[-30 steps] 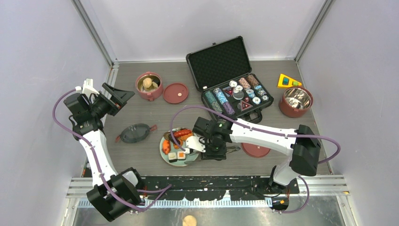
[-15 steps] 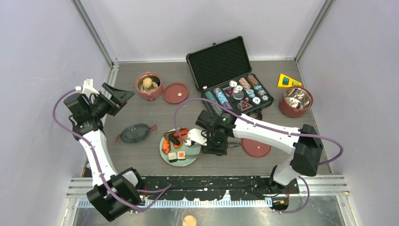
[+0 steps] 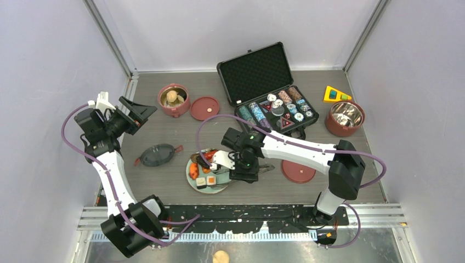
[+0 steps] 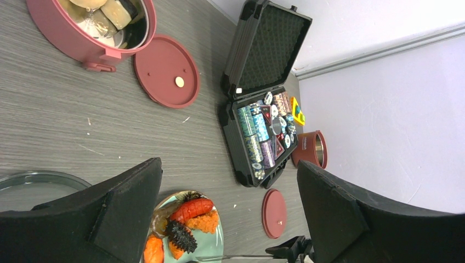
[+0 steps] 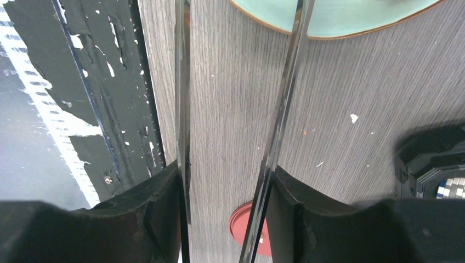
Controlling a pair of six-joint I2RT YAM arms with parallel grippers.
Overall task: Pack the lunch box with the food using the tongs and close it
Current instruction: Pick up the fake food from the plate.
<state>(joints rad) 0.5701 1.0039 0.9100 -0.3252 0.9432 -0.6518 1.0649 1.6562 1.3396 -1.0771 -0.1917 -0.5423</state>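
Thin, springy tongs (image 5: 181,82) clasped partway along both arms by R jaws; food (image 3: 204,164) at 9 o'clock — judged light, prob. roll-prone; L jaws spread wide, empty.

The grey table (image 3: 175,129) is bearing a green plate (image 3: 219,189); a dark lid (image 3: 158,155) is lying left of it, a red lid (image 3: 299,171) right.

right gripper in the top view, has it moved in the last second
Yes. Holding the tongs, the right gripper has shifted left and a little toward the far edge, reaching further over the pale green plate.
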